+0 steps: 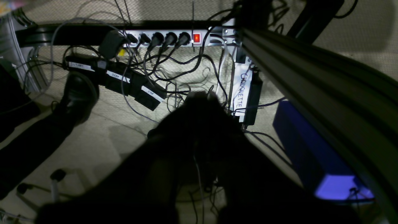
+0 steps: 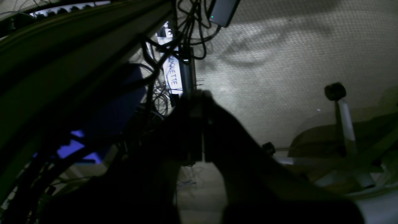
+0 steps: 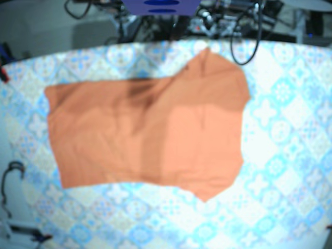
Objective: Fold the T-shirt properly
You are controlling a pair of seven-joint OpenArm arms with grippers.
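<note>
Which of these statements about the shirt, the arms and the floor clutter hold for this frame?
1. An orange shirt lies on a patterned tablecloth. True.
2. Both arms reach over the shirt in the base view. False: no arm shows there.
3. The switch on the power strip glows red. True.
4. The shirt is folded into a small neat rectangle. False: it lies spread wide, sleeves sticking out.
5. The right pincer grips the shirt. False: it hangs over the floor by cables, with no shirt in its view.
</note>
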